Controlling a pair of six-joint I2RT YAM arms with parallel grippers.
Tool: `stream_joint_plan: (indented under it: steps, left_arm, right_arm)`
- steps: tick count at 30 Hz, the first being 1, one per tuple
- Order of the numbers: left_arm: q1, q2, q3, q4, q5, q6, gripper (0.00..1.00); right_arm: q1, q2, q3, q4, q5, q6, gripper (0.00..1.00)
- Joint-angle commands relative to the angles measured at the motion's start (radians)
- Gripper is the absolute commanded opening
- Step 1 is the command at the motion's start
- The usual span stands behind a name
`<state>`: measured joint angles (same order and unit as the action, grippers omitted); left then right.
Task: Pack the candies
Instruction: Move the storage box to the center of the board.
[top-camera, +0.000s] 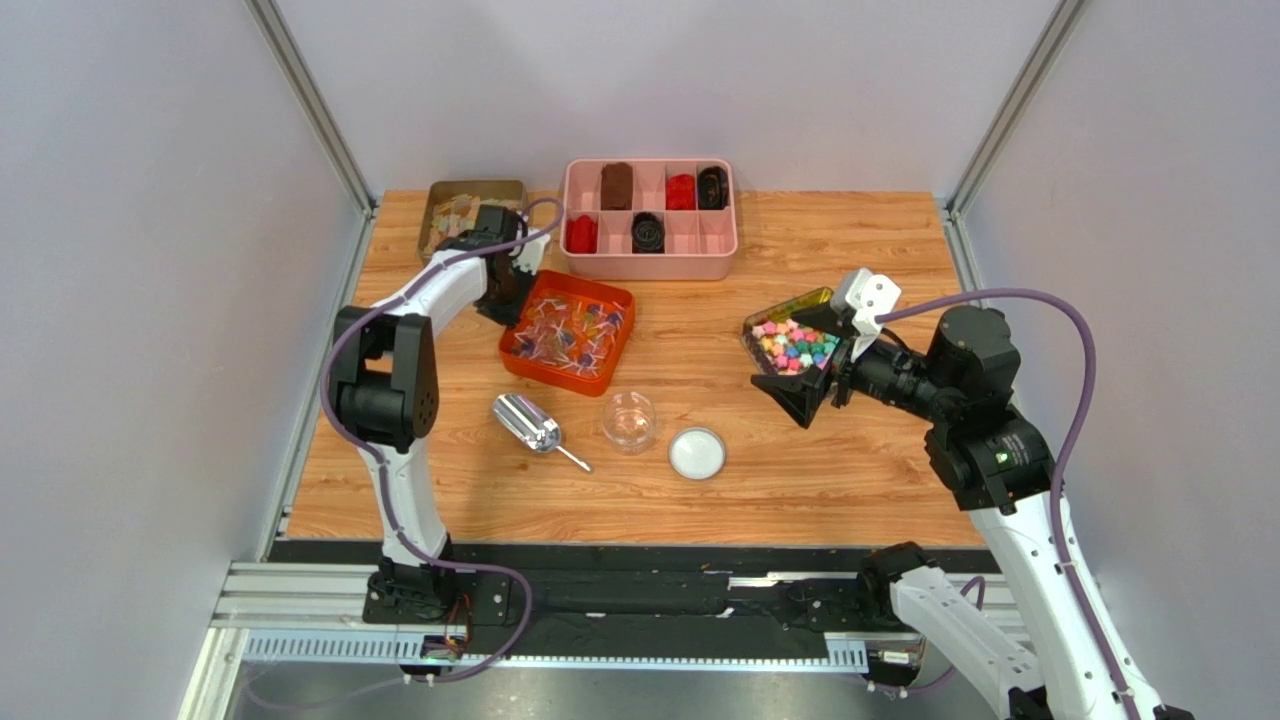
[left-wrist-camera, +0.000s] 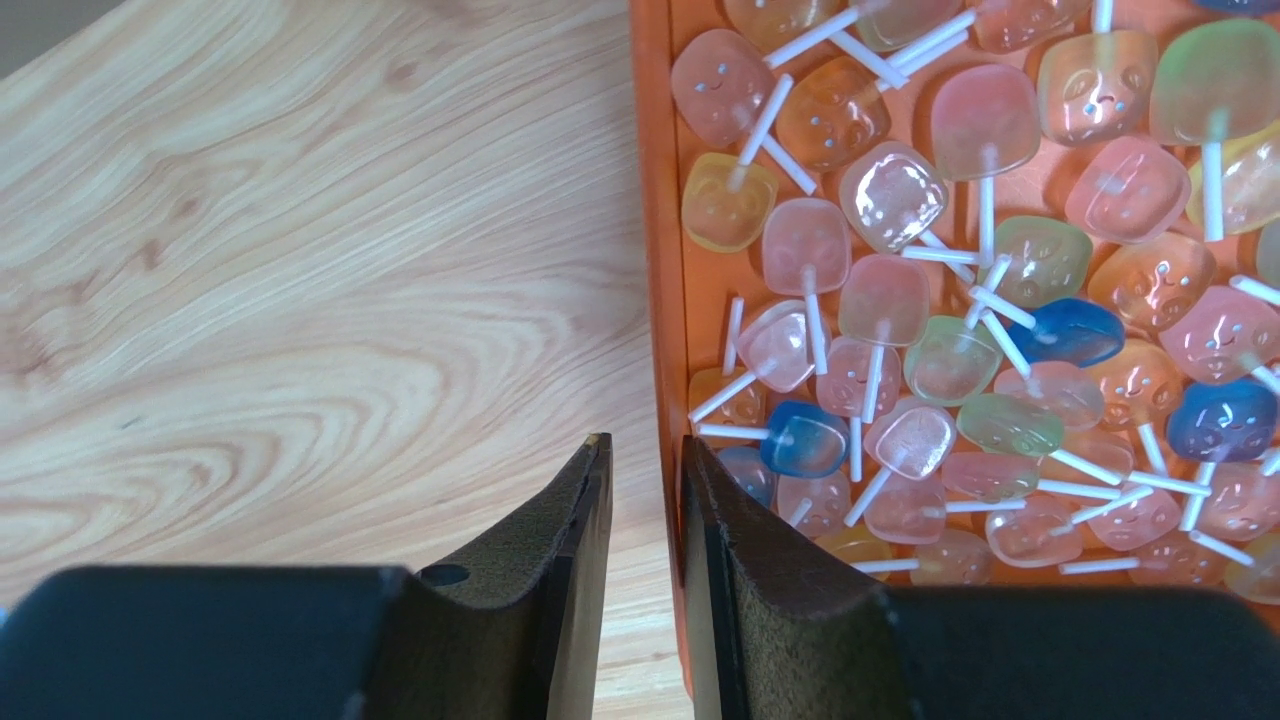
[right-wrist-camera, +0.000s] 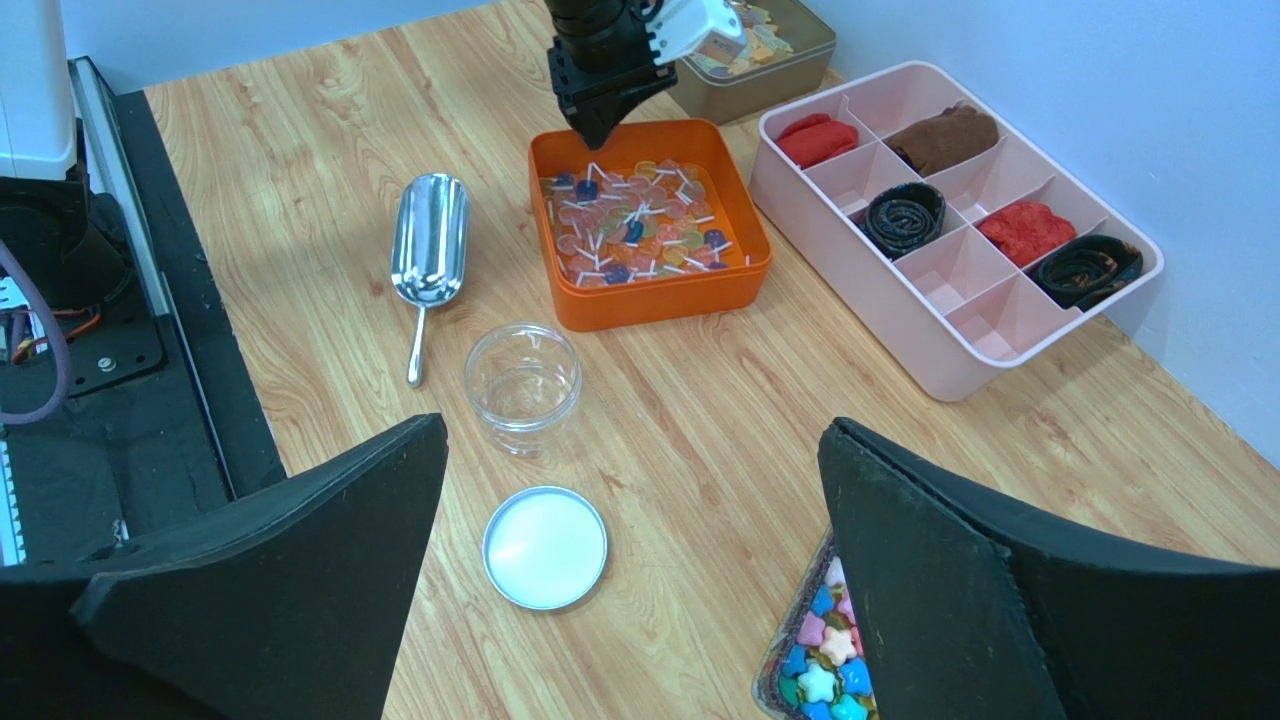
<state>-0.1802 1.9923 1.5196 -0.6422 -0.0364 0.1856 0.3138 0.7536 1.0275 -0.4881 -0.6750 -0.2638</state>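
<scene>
Black fingers of the left gripper (left-wrist-camera: 646, 450) fill the near edge of the left wrist view, clenched on the side wall of a shallow orange plastic tray (left-wrist-camera: 658, 225), one finger outside over the wood, one inside; the right gripper (right-wrist-camera: 631, 432) hangs released, jaws spread wide and grasping nothing, by a clear tub of bright star-shaped sweets (top-camera: 796, 345); beneath everything lies a pale wooden table (top-camera: 842, 465); at its far edge sits a pink divided box (top-camera: 649, 273); the orange tray stands just in front of it, left of centre; nearer the arms lie a silver metal scoop (top-camera: 529, 423), a small clear open jar (top-camera: 628, 420) and a round white lid (top-camera: 697, 452); the candies (left-wrist-camera: 887, 300), translucent square lollipops on white sticks in pink, blue, orange and green, are heaped in the orange tray, none in the jar; the step looks like dragging the tray across the table; it would go best with a firm, level hold on the wall, while the free gripper takes the scoop by its handle.
</scene>
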Motion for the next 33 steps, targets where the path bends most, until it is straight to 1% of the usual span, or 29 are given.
stream_joint_plan:
  steps: [1,14,15,22,33]
  left_arm:
    - [0.054,-0.084,-0.013,0.026,-0.025,0.018,0.32]
    - [0.174,-0.110,-0.052,0.053,-0.036,0.049,0.32]
    - [0.203,-0.112,-0.055,0.058,-0.037,0.052,0.32]
    - [0.286,-0.142,-0.099,0.084,-0.040,0.074,0.32]
    - [0.375,-0.201,-0.148,0.110,-0.051,0.123,0.32]
  right_arm:
    - [0.005,0.000,-0.009,0.040,-0.015,-0.009,1.00]
    - [0.004,0.000,-0.009,0.039,-0.018,-0.009,1.00]
    - [0.005,0.000,-0.009,0.039,-0.018,-0.009,1.00]
    - [0.005,0.000,-0.007,0.037,-0.018,-0.008,1.00]
    - [0.005,-0.002,-0.007,0.039,-0.018,-0.006,1.00]
